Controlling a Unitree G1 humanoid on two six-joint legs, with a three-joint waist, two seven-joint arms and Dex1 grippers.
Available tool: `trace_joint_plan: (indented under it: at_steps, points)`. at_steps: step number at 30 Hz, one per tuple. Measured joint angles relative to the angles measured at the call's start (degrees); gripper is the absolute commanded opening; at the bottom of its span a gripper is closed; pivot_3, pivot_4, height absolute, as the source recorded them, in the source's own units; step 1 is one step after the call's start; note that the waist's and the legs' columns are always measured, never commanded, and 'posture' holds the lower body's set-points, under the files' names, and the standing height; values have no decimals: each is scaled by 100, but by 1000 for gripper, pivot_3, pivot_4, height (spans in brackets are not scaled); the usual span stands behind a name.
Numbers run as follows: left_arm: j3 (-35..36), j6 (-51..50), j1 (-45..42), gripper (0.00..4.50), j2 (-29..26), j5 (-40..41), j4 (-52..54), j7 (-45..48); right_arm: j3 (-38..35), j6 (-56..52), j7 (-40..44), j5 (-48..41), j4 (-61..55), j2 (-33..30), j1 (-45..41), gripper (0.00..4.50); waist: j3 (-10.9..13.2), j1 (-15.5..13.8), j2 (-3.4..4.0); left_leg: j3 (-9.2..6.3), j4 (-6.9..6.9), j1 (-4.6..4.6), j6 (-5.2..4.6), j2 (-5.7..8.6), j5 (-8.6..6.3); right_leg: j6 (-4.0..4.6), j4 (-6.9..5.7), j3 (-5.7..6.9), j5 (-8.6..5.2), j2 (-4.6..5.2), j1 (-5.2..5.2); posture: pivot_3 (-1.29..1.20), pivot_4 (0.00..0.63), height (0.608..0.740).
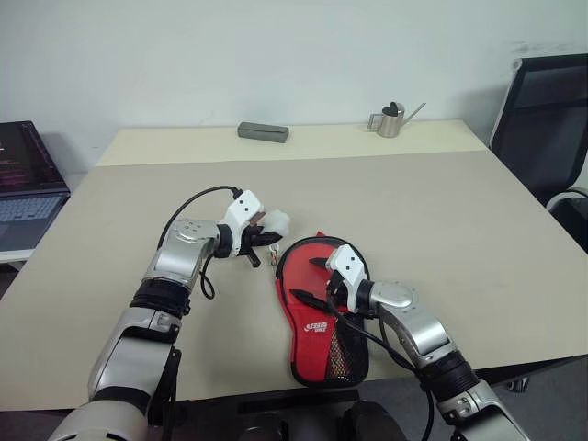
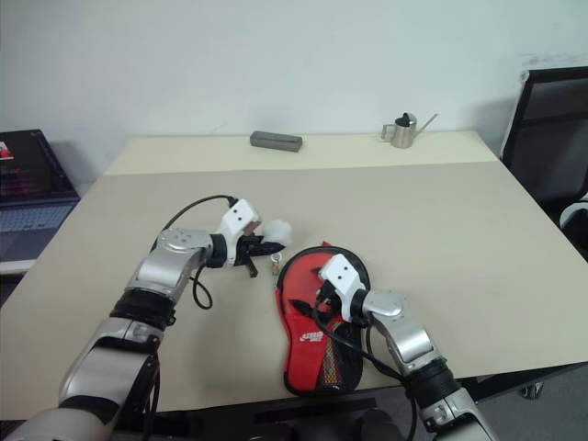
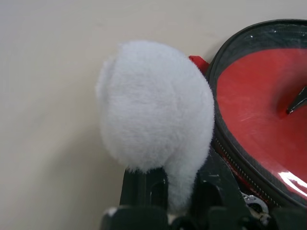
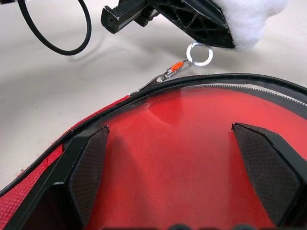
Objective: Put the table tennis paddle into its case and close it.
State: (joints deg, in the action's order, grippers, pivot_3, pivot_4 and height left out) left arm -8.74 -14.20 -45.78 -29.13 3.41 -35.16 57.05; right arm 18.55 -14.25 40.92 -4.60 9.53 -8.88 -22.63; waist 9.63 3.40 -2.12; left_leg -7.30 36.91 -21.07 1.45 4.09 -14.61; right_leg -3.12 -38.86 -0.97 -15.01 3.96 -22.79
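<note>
You see a beige table (image 1: 441, 239) with a paler strip along its far edge. On its near side lies the case (image 1: 317, 317), bright red with a black zip border, a black mesh pocket at its near end and a small yellow and white logo. A fluffy white pom-pom (image 3: 156, 108) is held in your left gripper just off its far left, joined by a silver ring (image 4: 199, 53) and an orange clasp (image 4: 176, 66). Far off are a dark grey block (image 1: 263, 131) and a silver watering can (image 1: 392, 120).
</note>
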Motion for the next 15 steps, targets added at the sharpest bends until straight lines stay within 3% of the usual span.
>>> trace_joint_plan:
  at_steps: [3,15]
  points:
    - [0,140,-50,127,-1,-67,-217,4,-21,67,-13,4,110,13,-3,4500,0,-8,0,-11,-4,40,0,-5,-1,-26,20,12,-18,-5,55,0,150,740]
    - [-57,1480,-1182,127,517,-710,-2384,-533,-37,125,-128,117,151,139,25,4500,-12,3,-17,-10,-1,40,1,-20,-1,-29,24,12,-19,-22,56,0,150,740]
